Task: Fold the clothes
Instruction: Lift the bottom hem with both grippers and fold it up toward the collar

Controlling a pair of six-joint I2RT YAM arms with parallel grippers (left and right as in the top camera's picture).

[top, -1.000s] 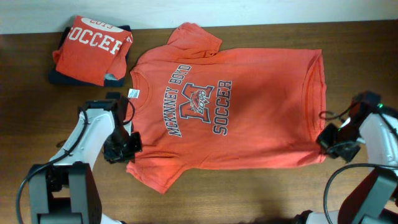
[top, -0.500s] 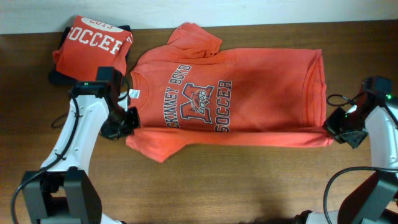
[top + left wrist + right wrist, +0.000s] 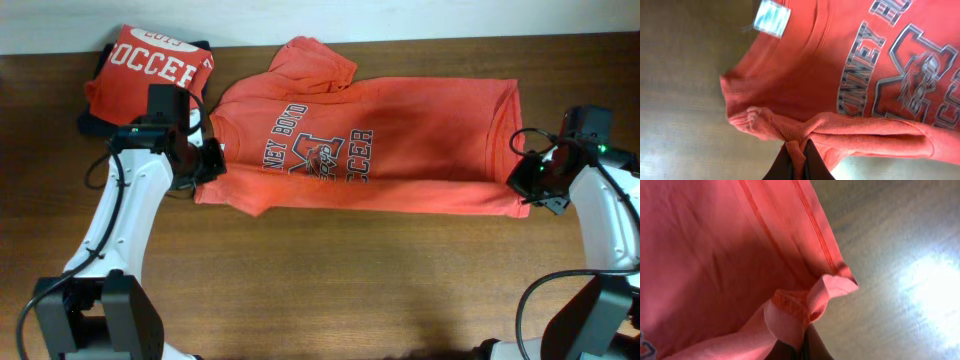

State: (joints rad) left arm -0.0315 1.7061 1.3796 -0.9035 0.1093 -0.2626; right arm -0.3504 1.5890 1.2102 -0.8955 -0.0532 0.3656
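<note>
Jaws of the left gripper [image 3: 207, 169] pinch the shoulder edge, those of the right gripper [image 3: 526, 184] the hem corner, of the orange-red cotton SOCCER T-shirt [image 3: 410, 130] lying across the middle of the brown wooden table [image 3: 330, 290]. The lengthwise fold looks half made; the lifted six-o'clock edge needs carrying evenly toward twelve o'clock.

T-shirt [image 3: 430, 130] near edge folded farther; lettering [image 3: 312, 150] now half covered.
</note>
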